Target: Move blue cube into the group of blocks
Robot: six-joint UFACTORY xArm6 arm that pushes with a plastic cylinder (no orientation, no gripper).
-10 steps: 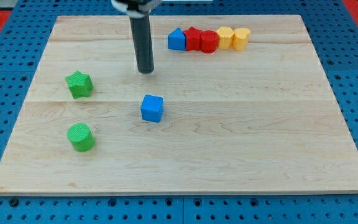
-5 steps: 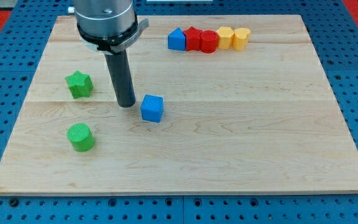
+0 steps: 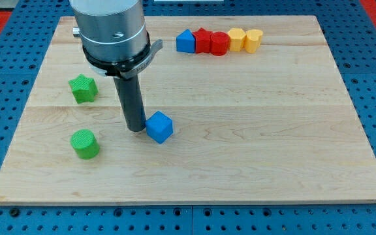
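The blue cube (image 3: 160,126) lies near the middle of the wooden board (image 3: 253,130), turned so a corner faces the view's bottom. My tip (image 3: 136,128) stands right at its left side, touching or almost touching it. The group of blocks is a row at the view's top: a blue block (image 3: 185,41), a red star (image 3: 203,40), a red block (image 3: 219,44), and two yellow blocks (image 3: 237,40) (image 3: 253,40). The cube is far below and left of that row.
A green star (image 3: 83,88) lies at the view's left. A green cylinder (image 3: 84,143) lies below it, left of my tip. The arm's grey body (image 3: 109,29) hangs over the board's upper left.
My tip has moved from the view's top down to the cube's left side. The cube has turned and shifted a little down.
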